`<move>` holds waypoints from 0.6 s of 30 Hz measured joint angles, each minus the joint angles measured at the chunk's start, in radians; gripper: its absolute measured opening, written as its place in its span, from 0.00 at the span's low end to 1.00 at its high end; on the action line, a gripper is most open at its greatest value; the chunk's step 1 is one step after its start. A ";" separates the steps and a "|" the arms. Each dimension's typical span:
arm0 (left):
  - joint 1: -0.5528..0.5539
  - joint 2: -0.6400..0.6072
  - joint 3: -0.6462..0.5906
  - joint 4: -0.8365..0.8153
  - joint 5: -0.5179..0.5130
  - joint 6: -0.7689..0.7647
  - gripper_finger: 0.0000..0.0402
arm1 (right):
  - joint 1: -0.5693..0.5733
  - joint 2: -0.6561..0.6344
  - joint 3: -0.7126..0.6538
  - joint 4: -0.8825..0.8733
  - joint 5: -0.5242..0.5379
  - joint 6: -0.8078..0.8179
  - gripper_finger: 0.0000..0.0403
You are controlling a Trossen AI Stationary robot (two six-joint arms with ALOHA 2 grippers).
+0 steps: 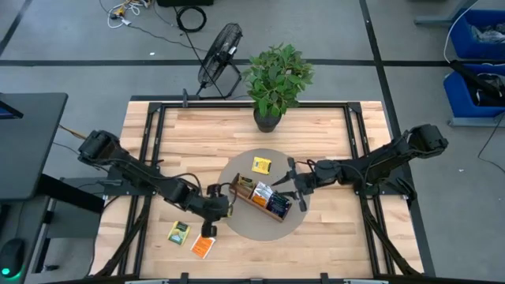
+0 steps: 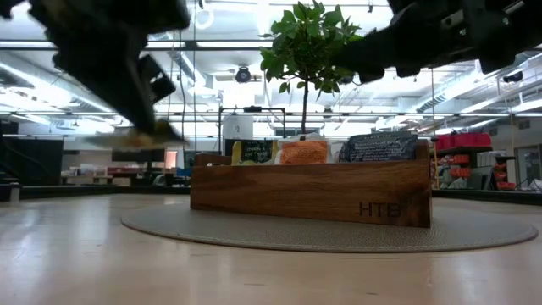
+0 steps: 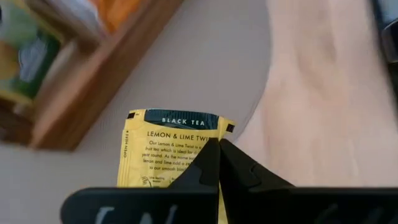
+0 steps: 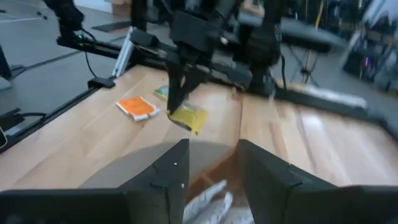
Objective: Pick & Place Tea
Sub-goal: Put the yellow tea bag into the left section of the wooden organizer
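Observation:
My left gripper [image 1: 215, 207] is shut on a yellow tea sachet [image 3: 171, 146] printed "Black Tea", above the near-left rim of the round grey mat [image 1: 237, 225]. The brown wooden tray [image 1: 260, 199] stands on that mat with yellow, orange and dark blue sachets upright in it [image 2: 303, 152]. Another yellow sachet [image 1: 261, 165] lies flat on the mat behind the tray. A yellow-green sachet [image 1: 178, 233] and an orange one [image 1: 203, 247] lie flat on the table near the front. My right gripper [image 1: 294, 188] hovers open over the tray's right end. My left gripper pinches the yellow sachet between its two fingertips [image 3: 211, 163], which lie on the sachet's flat faces near one side edge [image 3: 205, 140]. The fingers slant down from the table's left. The sachet hangs tilted below them [image 4: 188, 117], clear of the mat and table.
A potted plant [image 1: 276, 83] stands at the table's far edge, and a black fan [image 1: 219, 54] sits on the floor behind it. Bare wood lies to the mat's left and right. Black frame rails [image 1: 146, 158] run along the table's sides.

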 joint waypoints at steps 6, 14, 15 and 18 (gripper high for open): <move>0.011 -0.064 -0.001 0.119 0.005 0.076 0.00 | 0.036 0.001 0.051 0.016 -0.015 -0.152 0.36; 0.055 -0.132 0.000 0.269 0.092 0.178 0.00 | 0.057 0.072 0.208 -0.152 -0.008 -0.298 0.36; 0.058 -0.134 0.000 0.284 0.102 0.191 0.00 | 0.057 0.089 0.224 -0.158 -0.008 -0.309 0.36; 0.077 -0.137 0.000 0.310 0.147 0.212 0.00 | 0.057 0.139 0.260 -0.162 -0.008 -0.347 0.36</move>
